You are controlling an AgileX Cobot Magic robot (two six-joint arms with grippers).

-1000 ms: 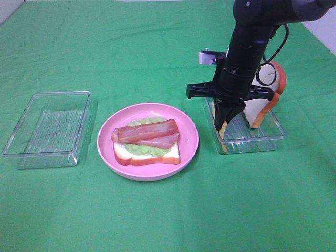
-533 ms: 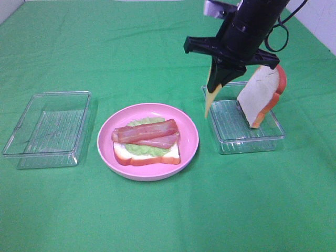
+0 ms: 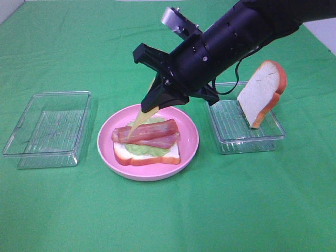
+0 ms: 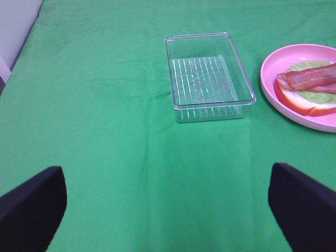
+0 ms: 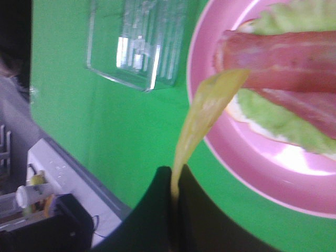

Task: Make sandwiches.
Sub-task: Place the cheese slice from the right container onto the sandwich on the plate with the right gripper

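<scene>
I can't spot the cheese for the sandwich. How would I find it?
Look at the pink plate in the middle of the green cloth, with bread, lettuce and bacon on it. Dangling over the bacon is the cheese, pinched in the black pincer. It is the only thin, floppy yellow slice.

R gripper (image 3: 153, 103) clamped, L gripper (image 4: 168, 206) splayed

No writing, label or number can be read in any view.

The green cloth (image 3: 168, 220), the round pink plastic plate (image 3: 192, 142), the clear ribbed plastic box on the left (image 3: 47, 159), its twin on the right (image 3: 247, 143) and the black right gripper (image 3: 151, 108) are plain. The white appliance (image 5: 58, 168) in the right wrist view is too blurred to tell.
</scene>
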